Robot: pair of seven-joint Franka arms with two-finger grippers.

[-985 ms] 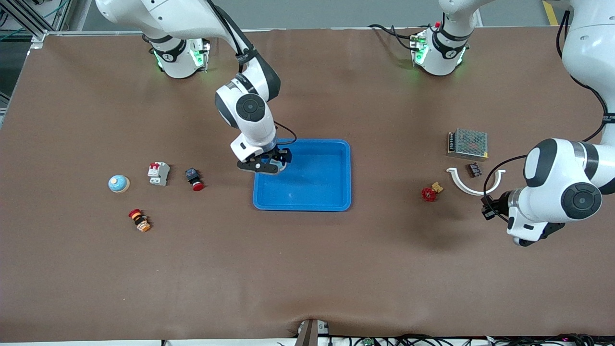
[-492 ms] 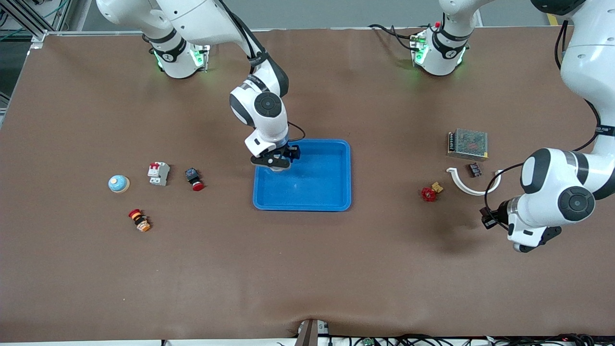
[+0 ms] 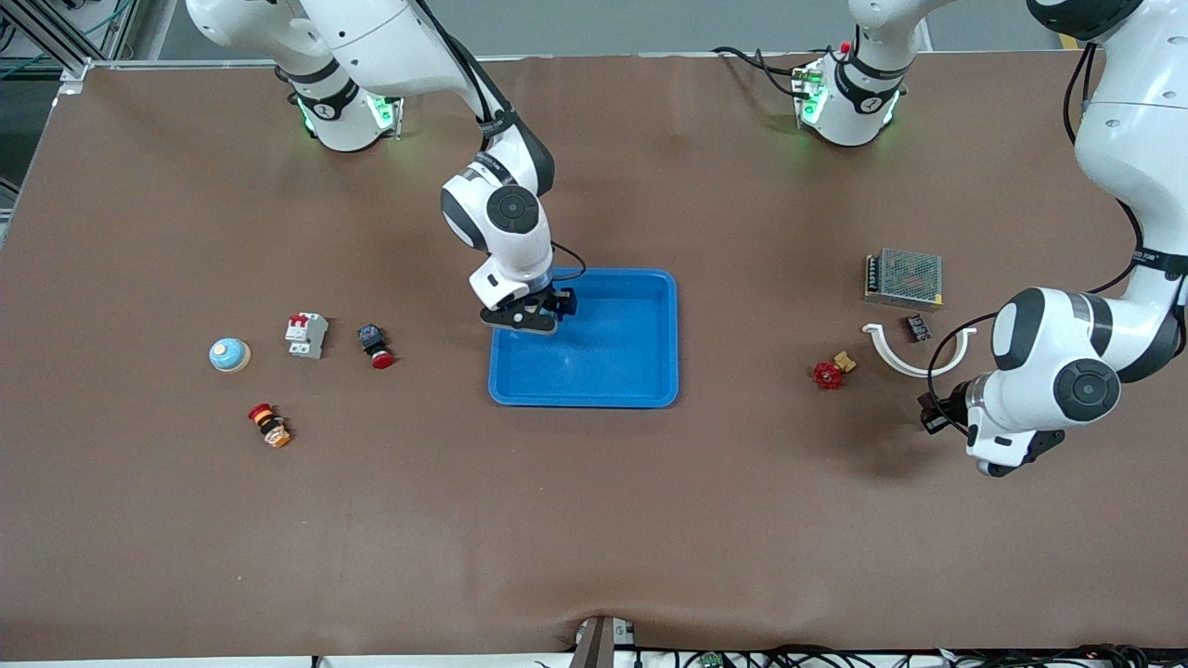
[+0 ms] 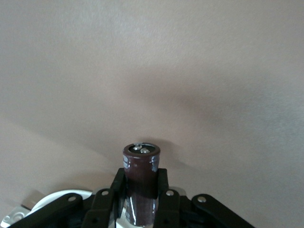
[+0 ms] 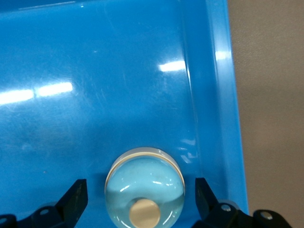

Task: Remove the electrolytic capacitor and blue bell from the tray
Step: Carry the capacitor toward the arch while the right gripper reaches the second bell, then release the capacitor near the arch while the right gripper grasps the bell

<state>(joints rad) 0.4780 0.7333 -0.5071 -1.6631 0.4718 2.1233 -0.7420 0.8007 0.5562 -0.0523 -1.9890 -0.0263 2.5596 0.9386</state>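
Two moves showed. The right gripper (image 3: 531, 318) had shifted in over the shallow bright-blue plastic tray (image 3: 640, 371), jaws wide astride the pale-blue domed bell (image 5: 145, 190) still lying inside. The left gripper (image 4: 141, 180), clamping the dark cylindrical electrolytic capacitor (image 4: 141, 164), hung over the brown table (image 3: 594, 520), outside the tray.

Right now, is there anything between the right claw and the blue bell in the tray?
Nothing visible. The right claw is open over the tray, its fingers on either side of the blue bell, which sits on the tray floor close to the rim. The left claw, shut on the capacitor, is over bare table.
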